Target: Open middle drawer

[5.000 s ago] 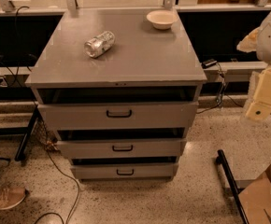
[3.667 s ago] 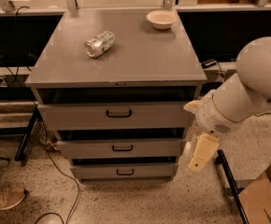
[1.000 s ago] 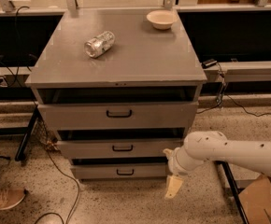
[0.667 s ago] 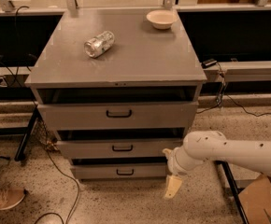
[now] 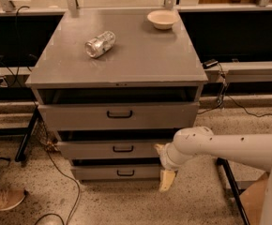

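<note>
Low centre-right, the gripper [image 5: 167, 180] is hanging just below the right end of the middle drawer [image 5: 109, 150]; open or closed, I cannot tell.

I see the middle drawer [image 5: 89, 150] in plain grey with a small black handle [image 5: 123, 148]. The cabinet top [image 5: 140, 60] is the same flat grey. On it lie a shiny silver can [image 5: 100, 44] and a cream bowl [image 5: 162, 18]. My gripper [image 5: 167, 179] is pale yellow-cream, low by the cabinet's right front, on a white arm [image 5: 230, 150]. The floor [image 5: 126, 205] is beige with dark speckles.
</note>
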Available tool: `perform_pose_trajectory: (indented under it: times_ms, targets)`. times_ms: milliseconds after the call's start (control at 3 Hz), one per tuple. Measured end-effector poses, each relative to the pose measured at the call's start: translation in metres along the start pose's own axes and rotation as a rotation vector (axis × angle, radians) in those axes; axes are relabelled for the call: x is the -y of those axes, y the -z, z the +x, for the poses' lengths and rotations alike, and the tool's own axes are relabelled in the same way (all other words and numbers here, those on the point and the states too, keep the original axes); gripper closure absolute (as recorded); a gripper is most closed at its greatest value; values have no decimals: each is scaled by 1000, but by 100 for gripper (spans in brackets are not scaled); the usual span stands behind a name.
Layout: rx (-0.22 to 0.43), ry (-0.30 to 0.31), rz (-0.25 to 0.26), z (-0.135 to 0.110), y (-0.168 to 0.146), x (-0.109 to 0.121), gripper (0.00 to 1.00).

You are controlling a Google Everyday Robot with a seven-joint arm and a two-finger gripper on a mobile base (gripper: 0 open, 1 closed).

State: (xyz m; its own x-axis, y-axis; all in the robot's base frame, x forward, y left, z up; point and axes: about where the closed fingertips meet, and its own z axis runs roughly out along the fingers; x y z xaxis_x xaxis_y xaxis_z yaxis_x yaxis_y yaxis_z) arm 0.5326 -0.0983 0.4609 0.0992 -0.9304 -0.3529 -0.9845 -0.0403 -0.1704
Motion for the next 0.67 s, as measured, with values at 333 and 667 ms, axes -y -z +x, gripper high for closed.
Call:
perform_pose_trajectory:
  times_ms: [333, 667]
  targets:
    - [-6, 60, 43, -8, -17, 29, 0]
    - [1, 82, 109, -13, -21, 55, 0]
